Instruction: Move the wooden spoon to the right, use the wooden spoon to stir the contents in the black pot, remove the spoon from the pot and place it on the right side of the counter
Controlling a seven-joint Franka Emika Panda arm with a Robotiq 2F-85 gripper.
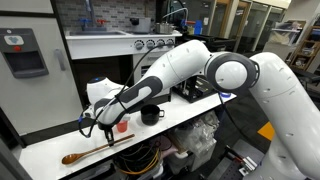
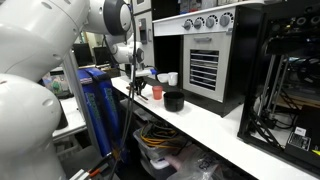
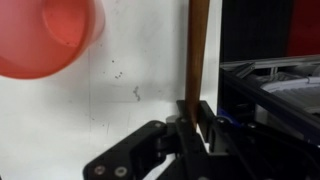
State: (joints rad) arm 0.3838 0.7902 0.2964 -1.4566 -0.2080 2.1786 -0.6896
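On the white counter [image 1: 180, 112] in an exterior view, the wooden spoon [image 1: 85, 153] lies low along the front edge, its oval bowl pointing away from the black pot [image 1: 150, 116]. A red cup [image 1: 122, 127] stands near the handle end, on the pot's side, and your arm reaches down over the handle.

From another angle, in an exterior view, the counter [image 2: 230, 125] carries the black pot [image 2: 174, 100] near the red cup [image 2: 157, 92], with a white mug [image 2: 172, 78] behind. The spoon's handle can be made out there, in your jaws.

Through the wrist view, your jaws are clenched on the spoon's handle [image 3: 198, 60], which runs straight up the picture, the red cup [image 3: 45, 35] off to one side.

I judge the spoon light, stiff and smooth, so it may pivot in a narrow pinch. Grip the handle squarely, well clear of the bowl, and carry it high enough to pass the cup on the way to the pot
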